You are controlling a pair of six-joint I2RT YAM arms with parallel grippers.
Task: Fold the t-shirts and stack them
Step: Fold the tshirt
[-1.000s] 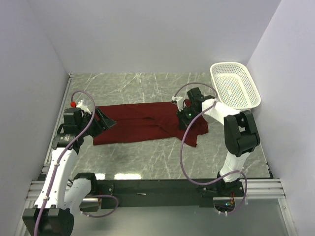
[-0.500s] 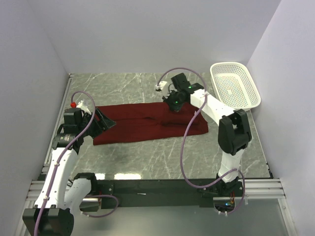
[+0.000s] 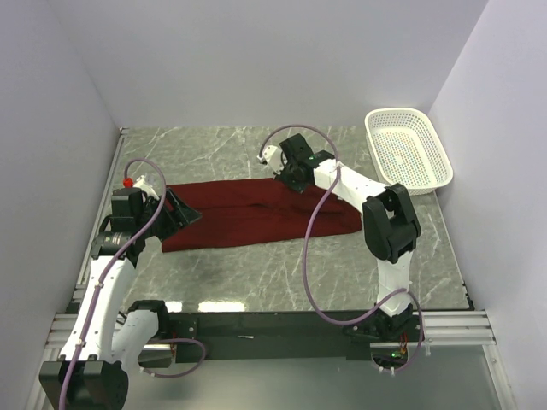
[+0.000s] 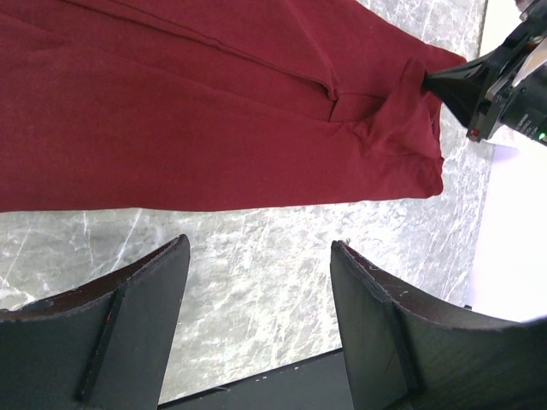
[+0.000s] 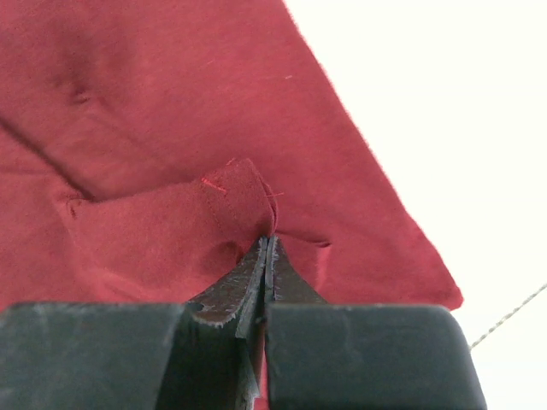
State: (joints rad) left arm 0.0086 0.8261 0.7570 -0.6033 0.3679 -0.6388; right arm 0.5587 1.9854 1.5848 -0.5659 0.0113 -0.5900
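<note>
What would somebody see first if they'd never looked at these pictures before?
The dark red t-shirt, lying long across the middle of the marble table. The right gripper pinches a fold at its far edge, jaws shut, while the left gripper hovers open by its left end. A white basket sits in the far right corner.

Lab booth (white walls (image 3: 256,60); marble tabletop (image 3: 256,273))
</note>
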